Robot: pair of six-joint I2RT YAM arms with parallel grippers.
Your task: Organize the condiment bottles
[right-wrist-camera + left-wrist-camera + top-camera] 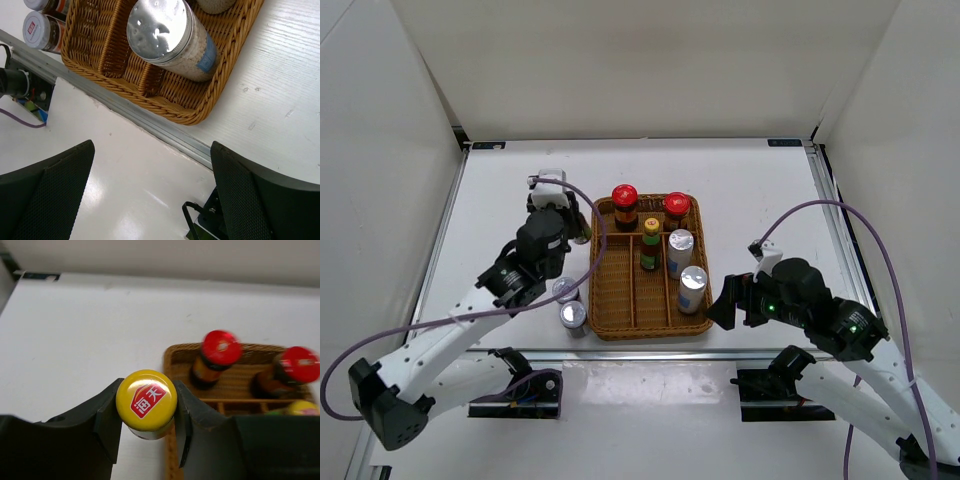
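On the white table (750,190) between white walls (640,60), the right gripper (152,195) gapes wide and empty off the near right corner of the wicker tray (650,331), while farther back the left gripper (146,416) clamps a yellow-capped sauce bottle (146,399) just outside the tray's left rim.

Bright, even light; soft shadows beside the wicker tray (645,332). Inside it, the red-capped jars (220,347) blur and the shaker (157,30) lid glares.

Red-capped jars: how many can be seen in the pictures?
2. Both stand at the far end of the basket: the left jar and the right jar. None seems hidden.
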